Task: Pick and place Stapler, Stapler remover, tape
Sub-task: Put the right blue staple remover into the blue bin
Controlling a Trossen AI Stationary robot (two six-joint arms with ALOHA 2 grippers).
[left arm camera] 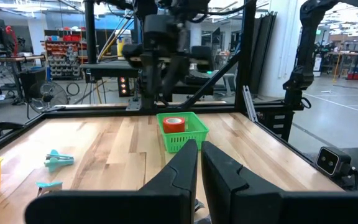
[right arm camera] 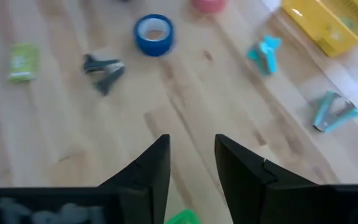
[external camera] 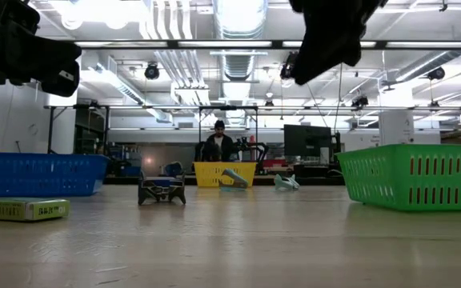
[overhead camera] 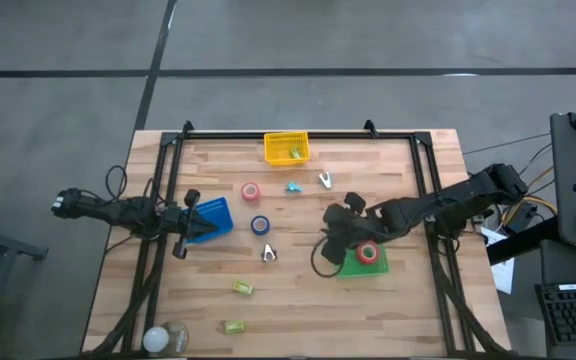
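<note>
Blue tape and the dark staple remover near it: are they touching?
Apart. The high view shows bare wood between the blue tape and the dark staple remover; the right wrist view shows the same gap.

High view: we look straight down on whole desk [overhead camera: 298, 290], both arms in frame. Low view: we sit at desk-top level, facing room beyond. Left wrist view looks level across desk toward green basket [left arm camera: 182, 132], shared with high and low views. Right wrist view hangs close over boards, facing down; blue tape [right arm camera: 153, 35] shared with high view.
</note>
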